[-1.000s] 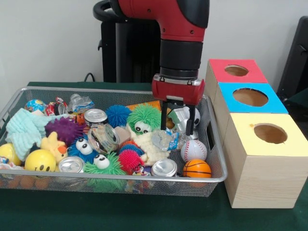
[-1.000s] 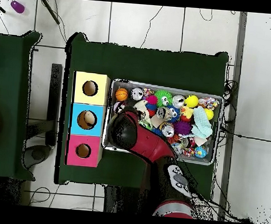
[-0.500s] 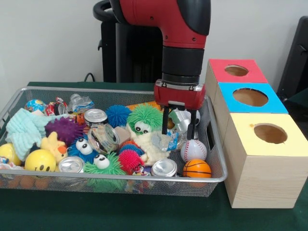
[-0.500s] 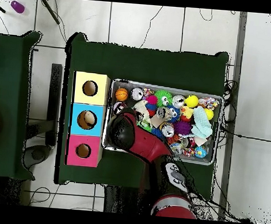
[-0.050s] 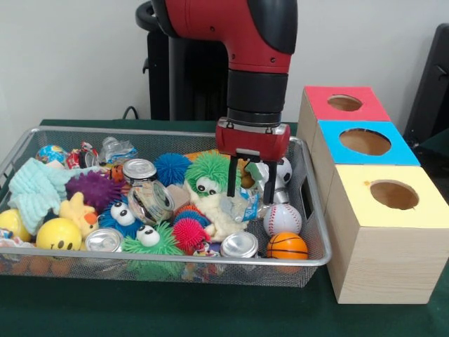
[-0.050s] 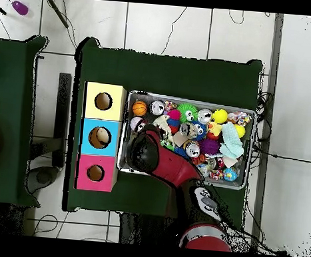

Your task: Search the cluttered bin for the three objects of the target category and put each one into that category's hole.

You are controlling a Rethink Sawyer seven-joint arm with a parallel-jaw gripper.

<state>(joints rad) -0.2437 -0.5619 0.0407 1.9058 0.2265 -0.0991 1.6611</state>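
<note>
My gripper (image 5: 250, 199) hangs open inside the wire bin (image 5: 312, 210), at its right part. Its two fingers (image 5: 231, 179) stand on either side of a crumpled clear plastic bottle (image 5: 247, 205), tips just about at its level. To the right lie a baseball (image 5: 283, 218) and a basketball (image 5: 287, 246); a soccer ball (image 5: 283, 170) peeks out beside the finger on that side. A green fuzzy toy with eyes (image 5: 208, 173) sits just to the left. In the overhead view the arm (image 6: 157, 159) hides the gripper; the basketball (image 6: 140, 108) shows in the bin's corner.
Three boxes with round holes stand right of the bin: red (image 5: 344, 104), blue (image 5: 365, 142), yellow (image 5: 393, 195). Cans (image 5: 240, 245) (image 5: 139, 170) (image 5: 104, 240), spiky balls (image 5: 94, 188), a smiley ball (image 5: 58, 234) and a light cloth (image 5: 35, 188) fill the bin.
The gripper came down a little over the bin's right part, then shifted left in the front view, so its fingers now straddle the crumpled bottle. It stayed open.
</note>
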